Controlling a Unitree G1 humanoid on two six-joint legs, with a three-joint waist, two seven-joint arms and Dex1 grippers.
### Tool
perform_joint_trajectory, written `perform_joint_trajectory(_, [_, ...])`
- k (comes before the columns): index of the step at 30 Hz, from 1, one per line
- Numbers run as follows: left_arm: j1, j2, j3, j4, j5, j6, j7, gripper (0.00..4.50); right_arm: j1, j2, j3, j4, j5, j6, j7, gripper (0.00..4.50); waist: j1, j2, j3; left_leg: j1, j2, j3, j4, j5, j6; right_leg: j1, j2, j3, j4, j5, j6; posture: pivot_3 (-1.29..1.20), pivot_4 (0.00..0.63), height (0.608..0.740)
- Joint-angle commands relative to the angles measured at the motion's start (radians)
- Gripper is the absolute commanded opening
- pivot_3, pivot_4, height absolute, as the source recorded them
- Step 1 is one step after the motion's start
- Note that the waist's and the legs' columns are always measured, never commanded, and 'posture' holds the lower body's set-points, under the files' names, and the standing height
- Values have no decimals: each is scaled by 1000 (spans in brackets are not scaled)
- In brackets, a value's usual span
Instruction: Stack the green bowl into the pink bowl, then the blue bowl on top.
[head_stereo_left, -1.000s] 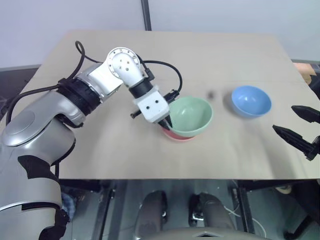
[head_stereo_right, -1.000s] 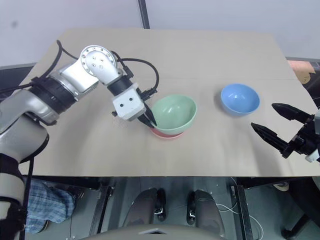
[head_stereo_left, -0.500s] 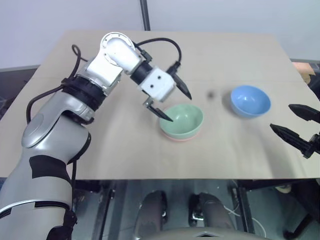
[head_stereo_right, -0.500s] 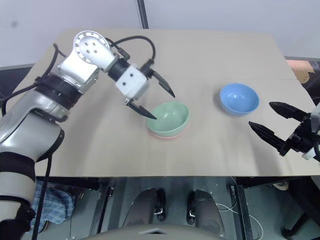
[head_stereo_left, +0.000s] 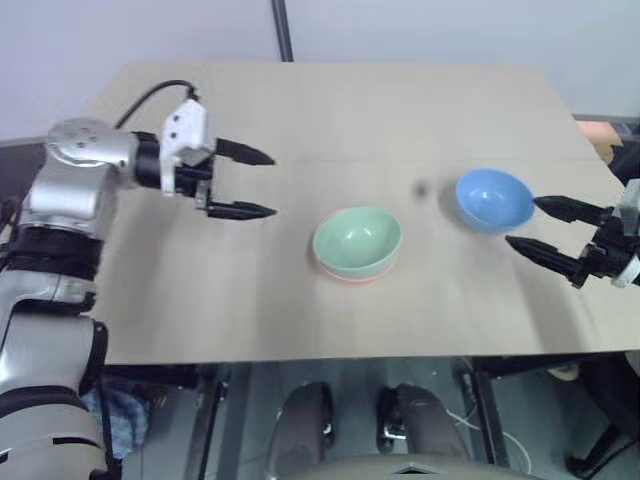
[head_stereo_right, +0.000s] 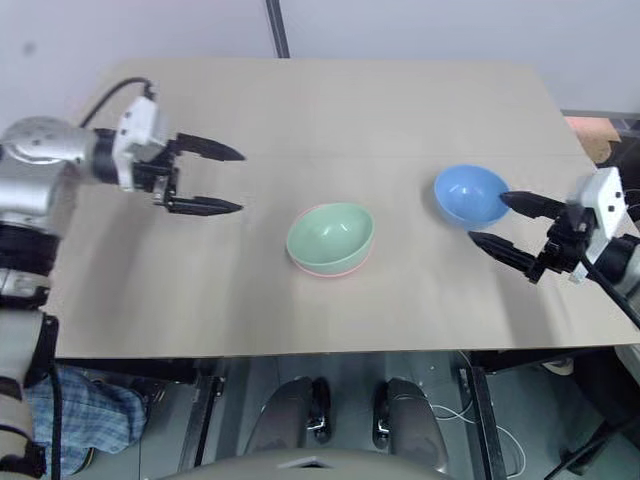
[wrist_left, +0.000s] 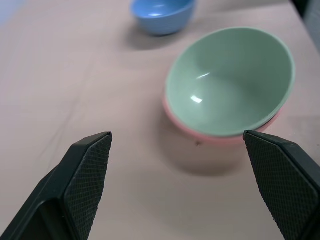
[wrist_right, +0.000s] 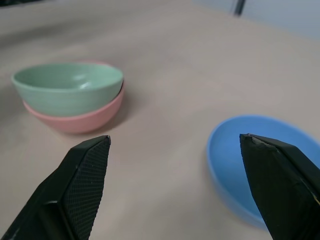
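Bowls first: the green bowl (head_stereo_left: 357, 238) — pale mint, smooth and plain — sits nested inside the pink bowl (head_stereo_left: 352, 272), whose salmon rim shows as a thin crescent beneath it, roughly midway along the desk (head_stereo_left: 250, 310) and nearer its front edge than its back. The blue bowl (head_stereo_left: 493, 199), sky-blue and the same size, stands alone toward the desk's right edge, well apart from the pair.

The left gripper (head_stereo_left: 252, 183) hangs over the left part of the desk, fingers spread wide and empty, pointing toward the nested bowls but well clear of them. The right gripper (head_stereo_left: 537, 225) is also wide open and empty; its far finger lies at the blue bowl's right rim, whether touching I cannot tell, its near finger just in front of the bowl.

A second ago the left gripper was closed on the green bowl's rim, the bowl tilted in the pink one; now the bowl lies level and released — and the right gripper has come in from the desk's right edge to the blue bowl.
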Motion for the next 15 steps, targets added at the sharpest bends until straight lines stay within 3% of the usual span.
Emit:
perform_joint_trajectory(1, [96,44,143,-94,-34,63,54,4442,-101,-28,86,78,-78,9,7,4500,1,0,0,0,0,0,0,0,0,0,0,0,0,0,0,0,150,740])
perform_joint_trajectory(7, [380,64,390,-295,-110,182,124,4442,-328,6,326,267,-248,63,14,4500,-5,0,0,0,1,1,0,0,0,-1,-1,0,1,0,0,0,150,740])
perform_joint_trajectory(14, [531,47,515,-439,-134,261,172,4442,-487,76,546,464,-476,23,10,4500,-3,1,0,-1,0,2,-1,0,0,-1,-3,-1,0,0,0,0,150,740])
perform_joint_trajectory(15, [541,46,524,-448,-135,266,175,4495,-506,92,554,487,-489,18,13,4240,-3,1,0,-1,0,2,-1,0,0,-2,-3,0,0,0,0,0,150,740])
